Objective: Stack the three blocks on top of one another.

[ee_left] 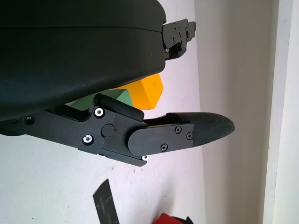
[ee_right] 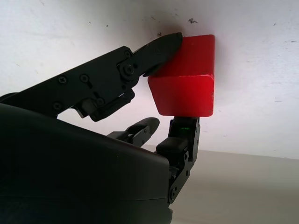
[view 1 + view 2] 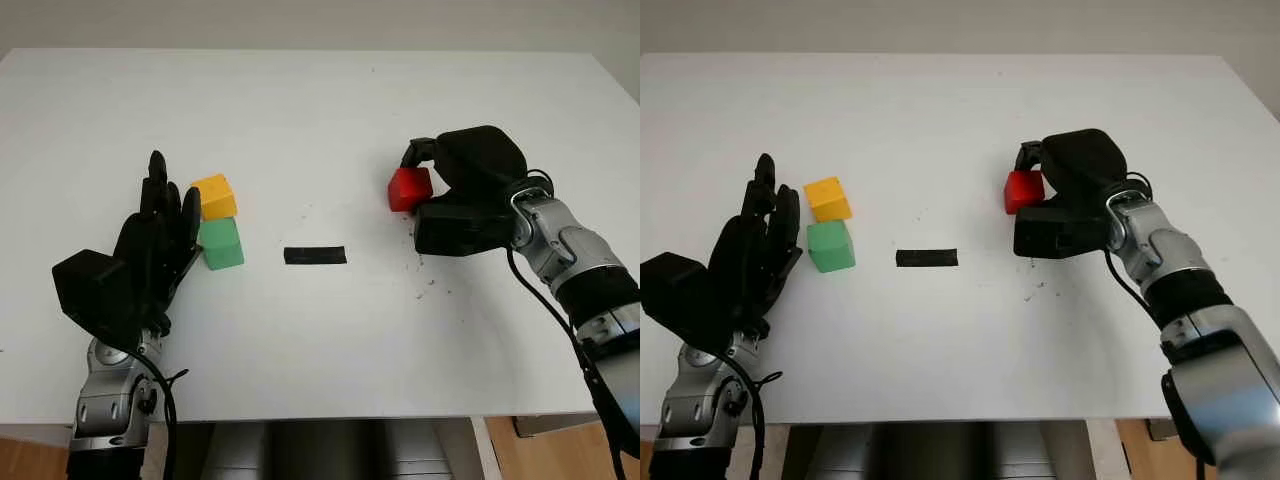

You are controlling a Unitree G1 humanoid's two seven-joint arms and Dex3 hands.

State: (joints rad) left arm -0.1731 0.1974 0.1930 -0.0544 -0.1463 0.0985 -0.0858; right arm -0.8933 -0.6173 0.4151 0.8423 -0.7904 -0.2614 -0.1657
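A red block sits right of the table's middle, pinched between the fingers of my right hand. In the right wrist view one finger presses the red block from one side and another from the opposite side. At the left, a yellow block stands just behind a green block, the two touching. My left hand is open, just left of the green block and beside it. The yellow block shows past the left hand's fingers.
A strip of black tape lies flat on the white table between the two hands. The table's front edge runs beneath both forearms. Small dark specks mark the surface near the right hand.
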